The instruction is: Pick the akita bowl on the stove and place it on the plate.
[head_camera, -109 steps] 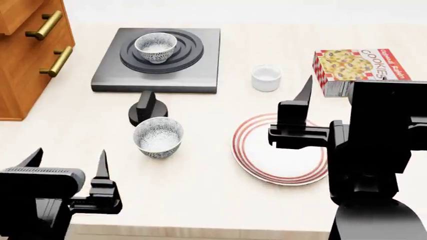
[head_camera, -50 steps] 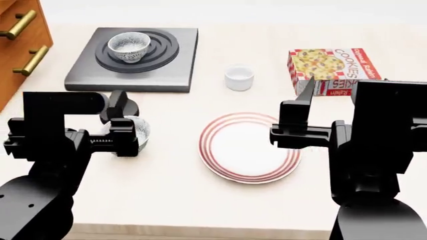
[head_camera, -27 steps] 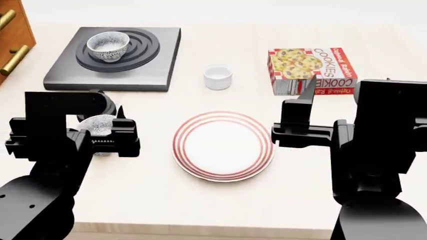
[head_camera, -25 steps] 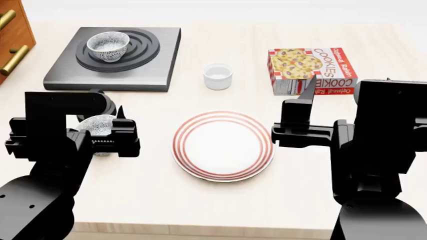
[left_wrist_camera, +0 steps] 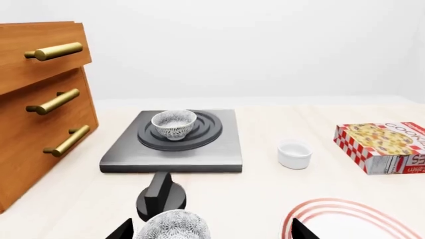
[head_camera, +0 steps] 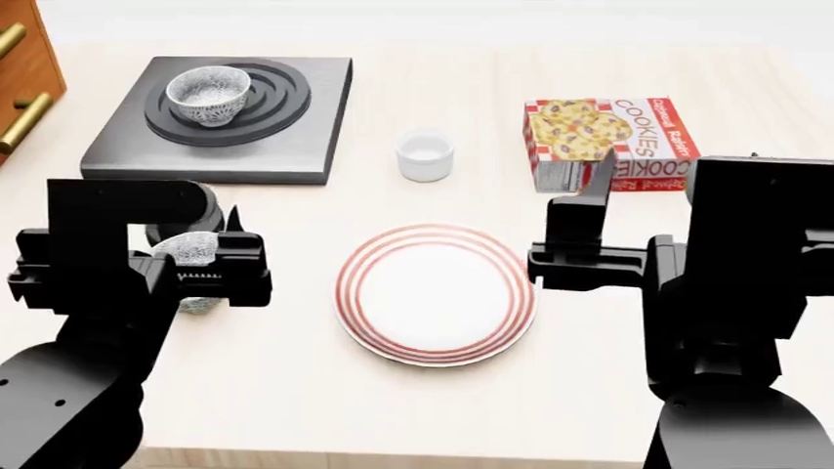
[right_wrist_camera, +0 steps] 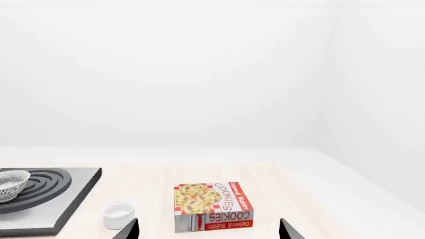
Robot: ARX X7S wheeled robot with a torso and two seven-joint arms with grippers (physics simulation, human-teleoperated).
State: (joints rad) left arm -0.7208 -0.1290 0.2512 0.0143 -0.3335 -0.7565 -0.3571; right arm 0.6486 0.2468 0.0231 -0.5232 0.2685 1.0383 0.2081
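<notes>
table (head_camera: 431,420): pale wood top, everything's sitting on it
drawer unit (left_wrist_camera: 40,104): wooden, brass bar handles, just left of the stove
stove (head_camera: 293,142): dark grey slab at the far left, black ring burner; its round black knob (left_wrist_camera: 159,193) sits loose on the table in front of it
plate (head_camera: 437,295): white with thin red rings, middle of the table between the two arms, bare
cookie box (head_camera: 610,140): the only writing around, "COOKIES" in big letters on the lid and again on the side in the right wrist view; smaller red line under it is too tiny to read
akita bowl (head_camera: 209,95): speckled grey-black outside, upright on the burner rings, well apart from the plate and both arms
second speckled bowl (head_camera: 191,262): same pattern, on the table near the knob, mostly hidden behind the left arm
white cup (head_camera: 425,154): small and plain, between stove and cookie box
left gripper (left_wrist_camera: 209,231): fingers spread wide, holding nothing; the second bowl shows between the tips in the wrist view, can't tell if it touches
right gripper (right_wrist_camera: 209,230): fingers wide apart too, empty, hanging above the table near the plate's right edge
</notes>
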